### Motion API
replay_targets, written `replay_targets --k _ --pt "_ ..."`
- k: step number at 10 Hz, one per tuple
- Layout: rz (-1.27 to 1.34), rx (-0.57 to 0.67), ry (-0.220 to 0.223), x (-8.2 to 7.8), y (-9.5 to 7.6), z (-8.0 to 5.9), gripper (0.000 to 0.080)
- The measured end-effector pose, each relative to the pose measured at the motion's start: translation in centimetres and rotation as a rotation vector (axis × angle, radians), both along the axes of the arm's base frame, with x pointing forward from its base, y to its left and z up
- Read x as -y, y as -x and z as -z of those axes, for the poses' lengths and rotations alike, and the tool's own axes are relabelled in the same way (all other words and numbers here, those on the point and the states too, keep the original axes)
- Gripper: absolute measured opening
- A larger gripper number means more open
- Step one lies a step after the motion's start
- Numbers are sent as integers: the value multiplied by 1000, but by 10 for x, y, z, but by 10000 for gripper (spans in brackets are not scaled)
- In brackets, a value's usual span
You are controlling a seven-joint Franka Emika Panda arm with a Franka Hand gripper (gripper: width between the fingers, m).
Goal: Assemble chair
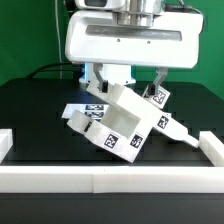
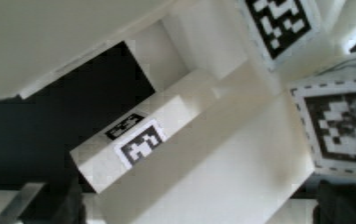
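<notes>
The big black table (image 1: 30, 110) fills the scene. The fat white arm hangs straight down over its middle. Its gripper (image 1: 128, 85) sits right on top of the chair (image 1: 120, 125). The fingers are not squeezing it, just beside it. The long white rail (image 1: 100, 180) runs along the table edge, close to the tilted chair. The chair has small black-and-white tags (image 2: 139, 142).

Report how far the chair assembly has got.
Done, it seems: the flat slab and a long bar sit with other tagged parts in one tilted cluster, the bar sticking out toward the exterior view's right. In hand: the end effector sits directly over that cluster; it is not gripping. Left: nothing resembles an upright chair yet, so more joining seems needed.
</notes>
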State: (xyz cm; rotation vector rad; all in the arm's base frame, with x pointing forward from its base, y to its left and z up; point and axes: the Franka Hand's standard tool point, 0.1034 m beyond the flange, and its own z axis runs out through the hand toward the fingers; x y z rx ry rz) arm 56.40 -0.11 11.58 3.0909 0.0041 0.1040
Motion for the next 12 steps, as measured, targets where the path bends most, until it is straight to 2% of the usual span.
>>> replay_targets --k 3,5,9,12 --pt "0 10 0 8 -4 -8 649" --pt "9 12 -7 13 -7 -19 649" --pt "11 12 -6 15 -7 -19 649" --pt "-35 10 3 32 -10 -20 649"
